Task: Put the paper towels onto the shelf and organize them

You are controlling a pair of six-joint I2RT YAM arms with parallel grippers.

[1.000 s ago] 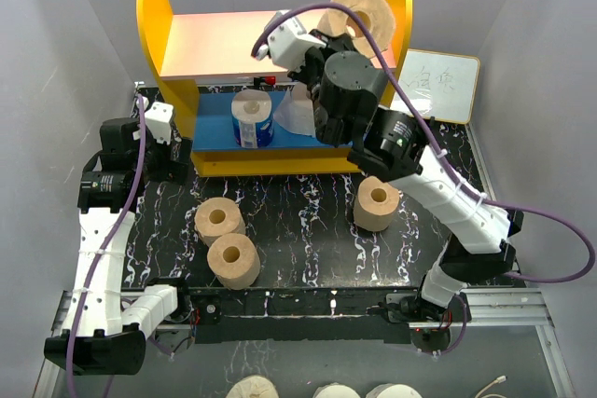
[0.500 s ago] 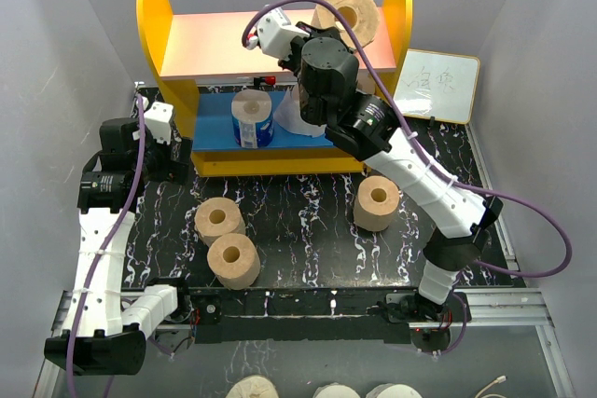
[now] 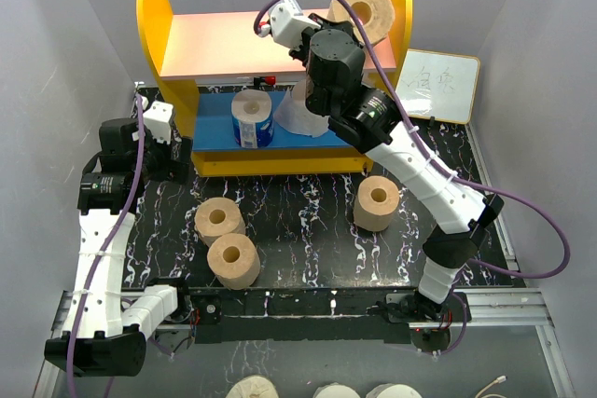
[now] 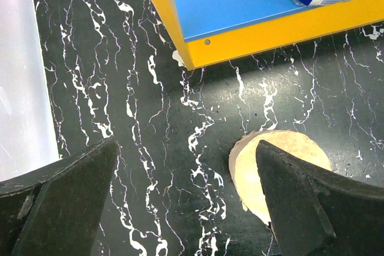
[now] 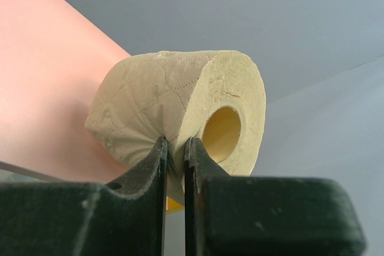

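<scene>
The shelf [image 3: 215,44] has yellow side panels, a pink top board and a blue lower board. My right gripper [image 3: 331,20] is shut on a tan paper towel roll [image 3: 364,5], pinching its wall at the right end of the top board; the right wrist view shows the gripper [image 5: 174,148] and the roll [image 5: 180,106]. A blue-wrapped roll [image 3: 252,118] and a white roll [image 3: 297,116] stand on the lower board. Three tan rolls [image 3: 219,221], [image 3: 233,260], [image 3: 378,202] stand on the table. My left gripper [image 3: 154,123] is open and empty left of the shelf.
A small whiteboard [image 3: 437,84] leans right of the shelf. The left wrist view shows the left gripper [image 4: 186,145] above black marbled table, a tan roll [image 4: 264,166] and the shelf's yellow front edge [image 4: 270,31]. More rolls [image 3: 336,391] lie below the table's near edge.
My right arm has swung and lowered its gripper, carrying the tan roll slightly right and back over the top board. The left arm has not moved.
</scene>
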